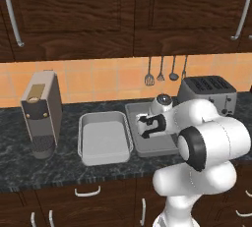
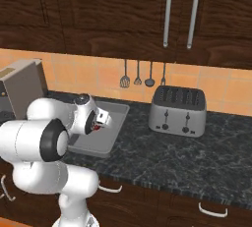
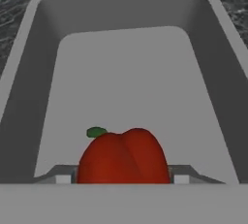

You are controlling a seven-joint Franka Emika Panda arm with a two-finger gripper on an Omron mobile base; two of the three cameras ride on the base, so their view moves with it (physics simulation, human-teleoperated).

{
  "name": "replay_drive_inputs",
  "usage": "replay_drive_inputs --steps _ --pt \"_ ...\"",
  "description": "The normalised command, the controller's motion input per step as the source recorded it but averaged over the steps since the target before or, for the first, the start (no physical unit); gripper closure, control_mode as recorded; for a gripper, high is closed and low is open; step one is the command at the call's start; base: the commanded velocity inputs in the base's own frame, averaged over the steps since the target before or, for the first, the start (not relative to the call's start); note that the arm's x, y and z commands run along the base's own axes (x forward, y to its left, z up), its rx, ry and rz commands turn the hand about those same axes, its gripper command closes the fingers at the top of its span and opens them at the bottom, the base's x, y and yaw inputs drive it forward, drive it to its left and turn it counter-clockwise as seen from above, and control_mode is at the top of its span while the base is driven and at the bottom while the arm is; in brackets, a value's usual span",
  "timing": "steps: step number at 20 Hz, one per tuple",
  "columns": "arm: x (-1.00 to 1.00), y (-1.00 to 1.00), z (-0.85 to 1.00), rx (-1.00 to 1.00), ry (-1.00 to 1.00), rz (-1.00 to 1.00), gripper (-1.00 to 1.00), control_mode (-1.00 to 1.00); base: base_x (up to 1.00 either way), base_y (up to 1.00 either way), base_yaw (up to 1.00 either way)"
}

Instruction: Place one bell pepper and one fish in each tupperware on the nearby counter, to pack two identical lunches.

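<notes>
Red bell pepper [image 3: 122, 156] sitting pinched between gripper [image 3: 122, 179] jaws, hanging low-centre over grey tupperware [image 3: 29, 72].

Two grey tupperware tubs sit on the counter [image 1: 59, 172]: one [image 1: 104, 138] left, one [image 1: 147, 145] right. One red bell pepper [image 3: 123, 156] shows. One toaster [image 2: 178, 110], one coffee machine [image 1: 42, 113], four hanging utensils [image 1: 166, 71].

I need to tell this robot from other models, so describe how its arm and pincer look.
The arm is built of glossy white, rounded, bulbous shells, with dark black rings at the joints. No cables or markings are visible. The pincer is a compact white-and-dark hand; in the hand view its fingertips appear as small pale grey blocks.
</notes>
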Motion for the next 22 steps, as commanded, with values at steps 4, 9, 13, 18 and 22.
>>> replay_drive_inputs --steps 4,9,13,18,22 --pt "0.00 0.00 -0.06 -0.01 0.02 0.00 -1.00 -1.00 0.00 0.00 0.00" --pt "0.01 0.00 1.00 0.00 0.00 -0.01 -1.00 -1.00 0.00 0.00 0.00" --pt "-0.61 0.00 1.00 0.00 0.00 -0.01 -1.00 -1.00 0.00 0.00 0.00" --pt "-1.00 0.01 0.34 -0.06 0.05 -0.01 -1.00 -1.00 0.00 0.00 0.00" --pt "-1.00 0.00 -0.06 -0.12 0.04 0.00 -1.00 -1.00 0.00 0.00 0.00"
